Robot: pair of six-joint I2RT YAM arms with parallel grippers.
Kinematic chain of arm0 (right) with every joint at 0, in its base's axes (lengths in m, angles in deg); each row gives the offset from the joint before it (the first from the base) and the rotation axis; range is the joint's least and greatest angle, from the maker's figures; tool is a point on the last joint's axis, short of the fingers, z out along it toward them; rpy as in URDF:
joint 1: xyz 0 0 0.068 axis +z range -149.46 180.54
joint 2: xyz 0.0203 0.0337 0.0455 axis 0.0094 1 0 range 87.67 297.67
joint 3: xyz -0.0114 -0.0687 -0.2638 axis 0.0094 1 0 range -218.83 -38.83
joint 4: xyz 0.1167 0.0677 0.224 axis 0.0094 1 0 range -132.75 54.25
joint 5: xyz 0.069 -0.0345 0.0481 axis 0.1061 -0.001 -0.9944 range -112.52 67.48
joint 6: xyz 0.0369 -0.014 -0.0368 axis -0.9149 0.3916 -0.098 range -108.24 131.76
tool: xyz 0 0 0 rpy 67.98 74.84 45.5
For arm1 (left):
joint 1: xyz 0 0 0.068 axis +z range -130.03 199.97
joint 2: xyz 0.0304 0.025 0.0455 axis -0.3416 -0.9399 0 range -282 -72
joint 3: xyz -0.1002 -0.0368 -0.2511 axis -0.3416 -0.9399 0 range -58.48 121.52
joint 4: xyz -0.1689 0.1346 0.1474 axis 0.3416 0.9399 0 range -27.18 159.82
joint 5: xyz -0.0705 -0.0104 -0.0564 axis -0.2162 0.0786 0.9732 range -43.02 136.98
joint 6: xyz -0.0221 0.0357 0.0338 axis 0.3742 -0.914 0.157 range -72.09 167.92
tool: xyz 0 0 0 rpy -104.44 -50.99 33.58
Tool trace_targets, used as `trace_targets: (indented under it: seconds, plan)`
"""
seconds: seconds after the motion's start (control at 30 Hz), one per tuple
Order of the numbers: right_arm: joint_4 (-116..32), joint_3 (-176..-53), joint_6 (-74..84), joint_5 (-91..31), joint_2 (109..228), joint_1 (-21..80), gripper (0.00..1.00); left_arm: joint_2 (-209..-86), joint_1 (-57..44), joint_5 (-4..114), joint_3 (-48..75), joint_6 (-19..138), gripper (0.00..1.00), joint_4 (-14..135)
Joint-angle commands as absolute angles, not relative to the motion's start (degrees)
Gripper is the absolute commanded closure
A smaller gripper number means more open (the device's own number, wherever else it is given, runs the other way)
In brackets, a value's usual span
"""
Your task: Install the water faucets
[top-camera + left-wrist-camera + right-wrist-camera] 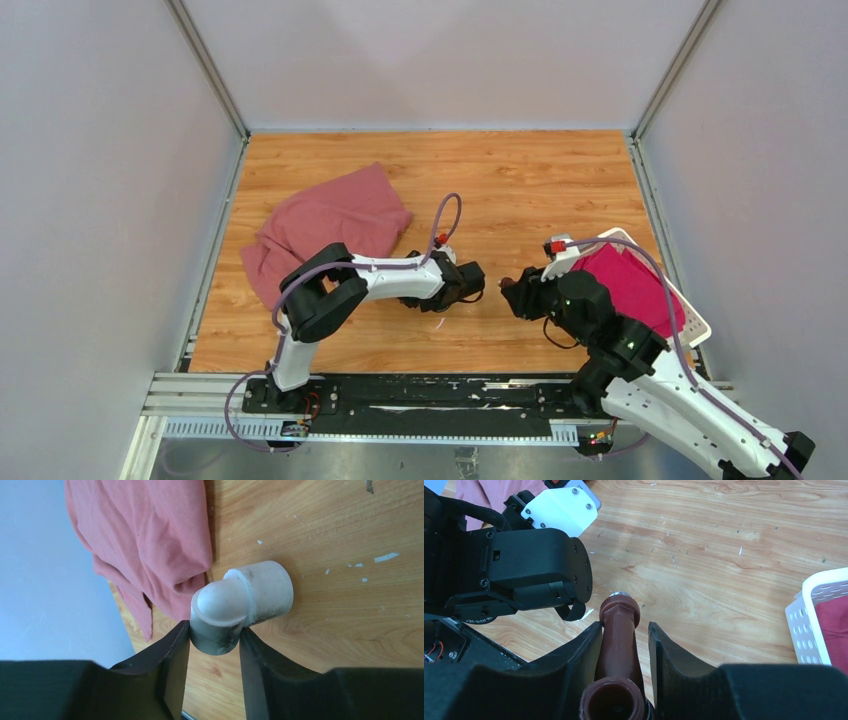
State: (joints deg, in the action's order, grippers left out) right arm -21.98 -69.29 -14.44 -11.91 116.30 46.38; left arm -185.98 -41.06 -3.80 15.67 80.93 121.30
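Observation:
My left gripper (470, 283) is shut on the white plastic pipe fitting (245, 597), an elbow piece held by one end between the jaws (215, 632), just above the wooden table. Its other end points sideways. My right gripper (515, 293) is shut on the dark reddish-brown tap (621, 630), which lies along the jaws (625, 627) with its silvery end (621, 595) sticking out forward. The two grippers are near each other at mid-table with a small gap between them. In the right wrist view the left gripper's black body (524, 570) is just left of the tap's tip.
A pink-red cloth (330, 225) lies crumpled at the back left, close behind the left arm; it also shows in the left wrist view (145, 540). A white slatted basket (695, 315) holding a red cloth (630, 285) stands at the right beside the right arm.

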Motion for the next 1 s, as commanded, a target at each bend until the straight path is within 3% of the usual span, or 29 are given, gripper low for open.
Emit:
trace_targets:
  seconds: [0.0, 0.13, 0.37, 0.43, 0.5, 0.6, 0.97]
  plan:
    - [-21.9, -68.7, -15.3, -11.1, 115.3, 45.8, 1.00, -186.2, -41.9, -4.7, 17.3, 83.3, 0.45, 122.3]
    - [-21.7, -68.8, -15.1, -10.8, 114.9, 45.8, 1.00, -184.0, -42.1, -3.3, 17.8, 82.6, 0.31, 122.4]
    - [-20.2, -69.8, -13.7, -9.4, 114.0, 45.8, 1.00, -177.1, -42.0, 3.3, 20.4, 75.7, 0.25, 123.3]
    - [-19.6, -70.2, -13.3, -9.2, 113.7, 45.8, 1.00, -175.3, -41.6, 6.6, 20.2, 71.1, 0.16, 123.2]
    - [-19.3, -70.3, -13.1, -9.2, 113.5, 45.8, 1.00, -174.1, -39.7, 13.8, 19.9, 63.9, 0.13, 123.0]
    - [-19.4, -70.1, -13.2, -9.2, 113.4, 45.8, 1.00, -173.3, -34.1, 30.5, 18.9, 56.4, 0.11, 122.7]
    - [-19.9, -70.4, -12.7, -11.4, 114.5, 45.8, 1.00, -176.5, -26.9, 41.9, 20.8, 48.2, 0.10, 118.5]
